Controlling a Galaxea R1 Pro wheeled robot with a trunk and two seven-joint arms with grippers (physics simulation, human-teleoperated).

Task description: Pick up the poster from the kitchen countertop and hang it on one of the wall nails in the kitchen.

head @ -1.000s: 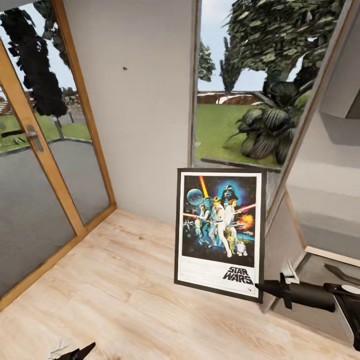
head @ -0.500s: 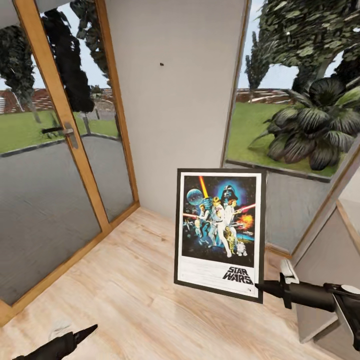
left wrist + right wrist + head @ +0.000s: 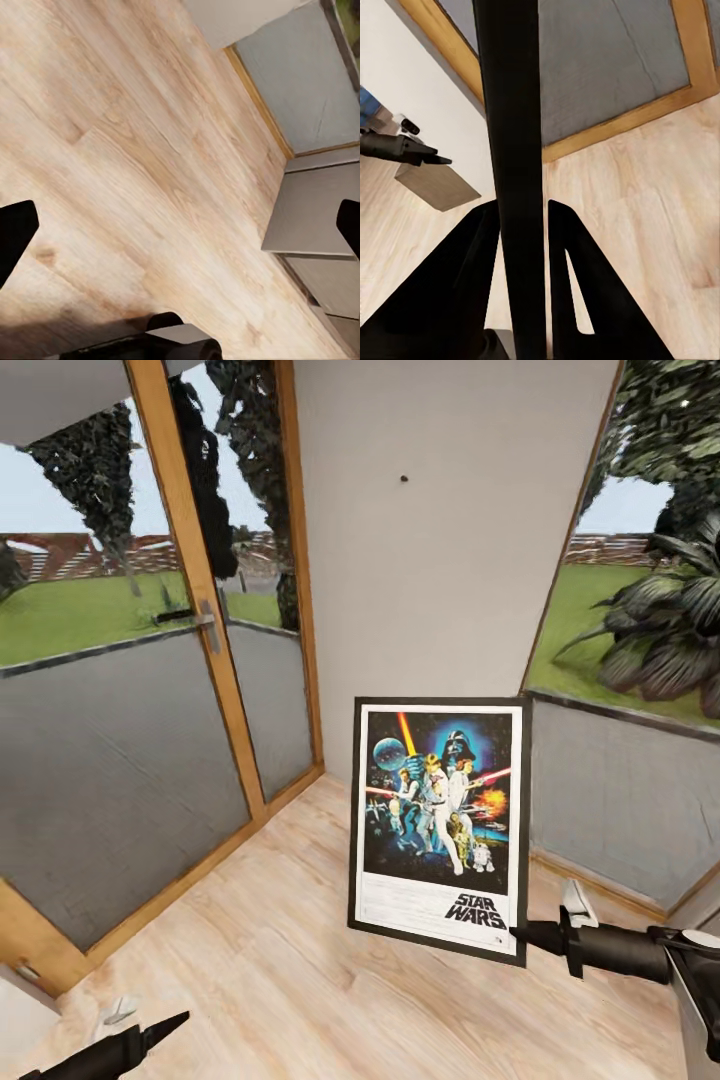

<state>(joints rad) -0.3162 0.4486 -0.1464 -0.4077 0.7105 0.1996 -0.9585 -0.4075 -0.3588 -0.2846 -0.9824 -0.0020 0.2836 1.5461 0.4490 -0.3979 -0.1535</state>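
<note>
My right gripper (image 3: 520, 934) is shut on the lower right corner of the Star Wars poster (image 3: 438, 825), holding it upright above the floor. In the right wrist view the poster's black frame edge (image 3: 514, 142) runs between the two fingers (image 3: 465, 285). One wall nail (image 3: 404, 479) is a dark dot high on the plain light-grey wall, above and slightly left of the poster. My left gripper (image 3: 172, 1023) hangs low at the left, open and holding nothing, its fingers (image 3: 15, 232) wide apart over the floor. The kitchen countertop is out of view.
A wood-framed glass door (image 3: 205, 625) with a handle stands left of the grey wall. A low window (image 3: 640, 660) onto the garden lies to the right. Light wood flooring (image 3: 260, 960) spreads below. A grey cabinet (image 3: 315, 217) stands near the left arm.
The camera has swung, so the door, wall and nail have slid rightward in the picture. The poster stays in the right gripper, unchanged. More of the left arm shows.
</note>
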